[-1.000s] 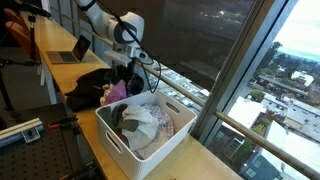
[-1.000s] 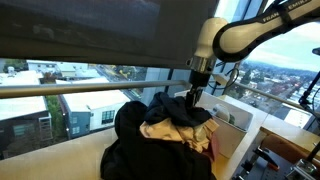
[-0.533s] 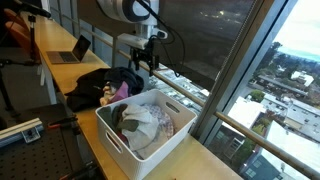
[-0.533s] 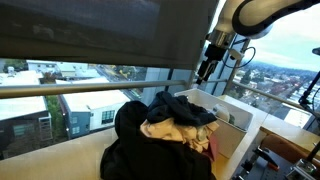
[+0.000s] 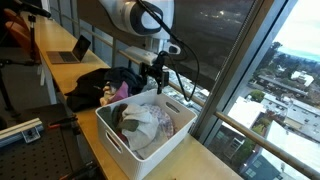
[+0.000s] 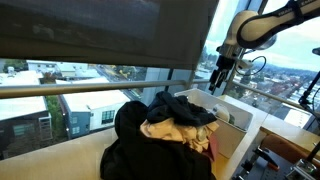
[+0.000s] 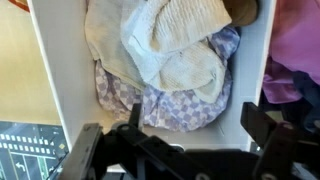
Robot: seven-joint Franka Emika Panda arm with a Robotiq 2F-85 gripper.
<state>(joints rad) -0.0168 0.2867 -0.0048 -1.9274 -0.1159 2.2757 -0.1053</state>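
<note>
My end effector (image 5: 160, 73) hovers wide and empty above the white bin (image 5: 112, 138) of crumpled laundry (image 7: 180, 60). The bin sits on the wooden tabletop (image 5: 52, 72), beside a dark clothes heap (image 6: 135, 150). Tall windows (image 5: 235, 45) overlook the city, and a laptop (image 5: 70, 52) sits further along.

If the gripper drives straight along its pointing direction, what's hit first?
Under the open gripper, probably the cream cloth or the lilac checked cloth heaped in the white bin; which first is unclear.
</note>
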